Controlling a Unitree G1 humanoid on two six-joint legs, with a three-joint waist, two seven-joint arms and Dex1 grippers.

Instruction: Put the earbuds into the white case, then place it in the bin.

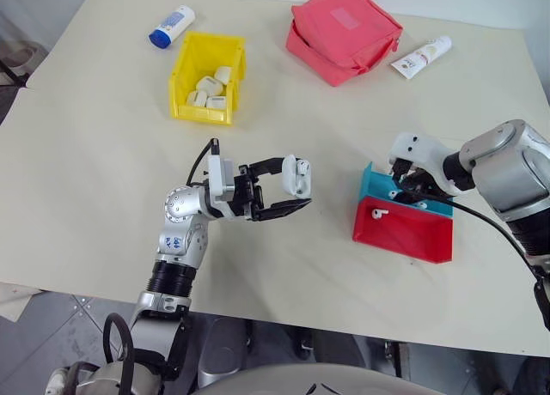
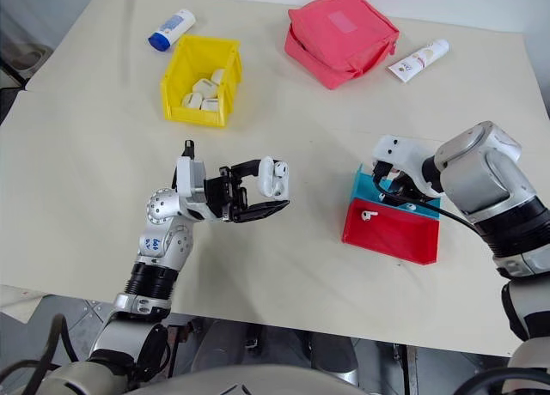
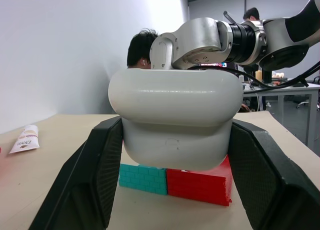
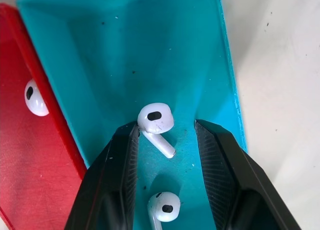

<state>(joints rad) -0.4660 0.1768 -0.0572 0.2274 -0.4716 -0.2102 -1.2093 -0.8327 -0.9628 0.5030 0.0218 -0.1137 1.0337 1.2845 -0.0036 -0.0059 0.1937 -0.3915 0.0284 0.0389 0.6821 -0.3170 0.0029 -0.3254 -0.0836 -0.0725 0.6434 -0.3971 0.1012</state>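
The tabletop [image 1: 103, 197] carried everything. Toward its far edge lay a red pouch [image 1: 344, 34], and left of that the bin [image 1: 206, 64], already holding several white cases. A blue-capped tube [image 1: 172, 26] lay just beyond the bin toward the far left corner, and a second white tube [image 1: 421, 56] lay right of the pouch. Nearer the right edge sat the joined red tray [image 1: 404, 232] and blue tray [image 1: 404, 196].

The left gripper [image 1: 292, 193] hovered above the middle of the tabletop, clamped on the white case [image 1: 296, 176]; in the left wrist view the case [image 3: 175, 120] sat squarely between both fingers, its lid open.

The right gripper [image 4: 167, 140] pointed down into the blue tray with its jaws part open, straddling one of the earbuds [image 4: 156, 122]. A second earbud [image 4: 164, 207] lay between the fingers closer to the wrist, and a third [image 4: 35, 97] rested in the red tray.

The chief risk looked to be the pick itself. The straddled earbud was tiny and glossy, so closing on its rounded head could squirt it sideways against the tray wall. The fingers might also catch the second earbud and drag or pinch both together. Later, a loose pinch could drop the earbud over the open tabletop.
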